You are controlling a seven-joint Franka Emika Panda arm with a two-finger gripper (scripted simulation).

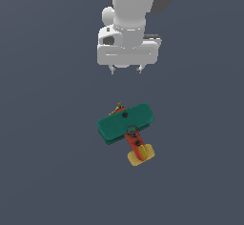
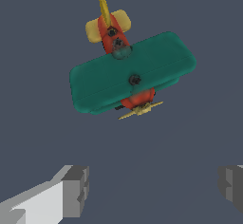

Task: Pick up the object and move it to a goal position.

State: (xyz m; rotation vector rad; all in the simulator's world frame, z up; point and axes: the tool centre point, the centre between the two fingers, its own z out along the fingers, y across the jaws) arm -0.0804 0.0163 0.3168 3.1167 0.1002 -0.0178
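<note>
The object is a small toy biplane [image 1: 126, 127] with teal-green wings, a red-orange body and yellow tail fins, lying on the dark grey floor. Its tail points toward the camera in the exterior view. The wrist view shows the biplane [image 2: 133, 73] from above, with its yellowish propeller nearest the fingers. My gripper [image 1: 126, 69] hangs above and behind the plane, clear of it. The gripper [image 2: 154, 190] is open, its two fingertips [image 2: 76, 190] set wide apart with nothing between them.
Only the flat dark grey floor [image 1: 47, 171] surrounds the plane. The white arm and hand [image 1: 127, 33] fill the upper middle of the exterior view.
</note>
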